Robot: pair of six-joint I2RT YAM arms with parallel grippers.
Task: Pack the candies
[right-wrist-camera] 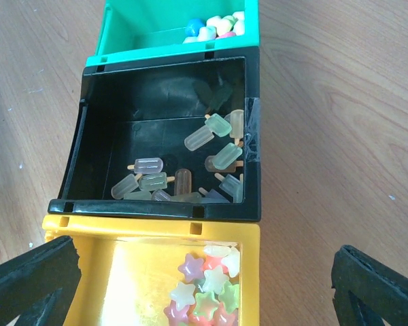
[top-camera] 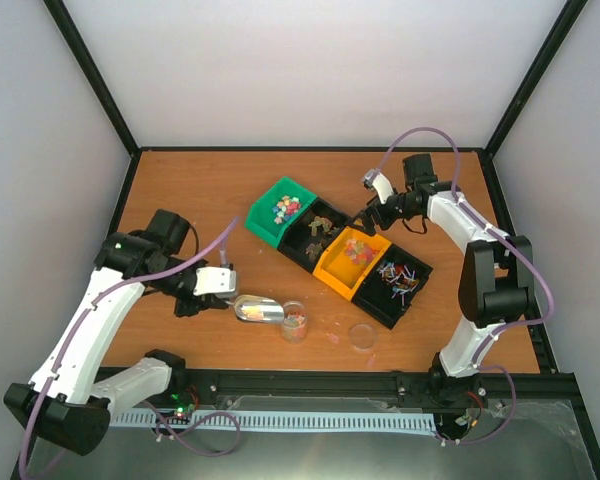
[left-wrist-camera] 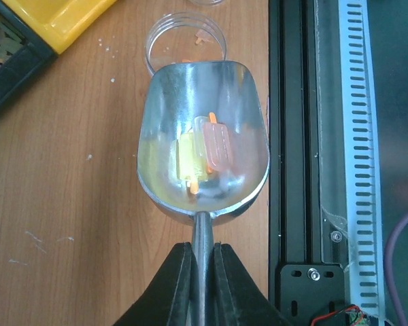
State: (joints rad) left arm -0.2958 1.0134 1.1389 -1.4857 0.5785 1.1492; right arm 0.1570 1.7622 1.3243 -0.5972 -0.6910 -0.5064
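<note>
1. Left gripper (left-wrist-camera: 202, 255), near left: fingers clamped on the scoop (left-wrist-camera: 164, 129) handle.
2. Scoop bowl is face up with its lip at the rim of the jar (left-wrist-camera: 151, 51). Contact unclear.
3. Candies (left-wrist-camera: 216, 146) in the bowl: three popsicle shapes, one pink, one yellow, one pale clear.
4. Jar stands upright and uncapped, just right of the scoop, with a few candies inside. Clear lid (top-camera: 362, 336) lies flat on the table (top-camera: 200, 190), right of the jar and apart from it.
5. Four bins (right-wrist-camera: 88, 136) in a touching row, far left to near right:
   - green: round mixed candies
   - black: popsicles
   - yellow: stars
   - black: thin multicoloured ones
6. Right gripper (right-wrist-camera: 204, 282), far right: fingers spread wide, holding nothing, over the yellow bin and the popsicle bin.
</note>
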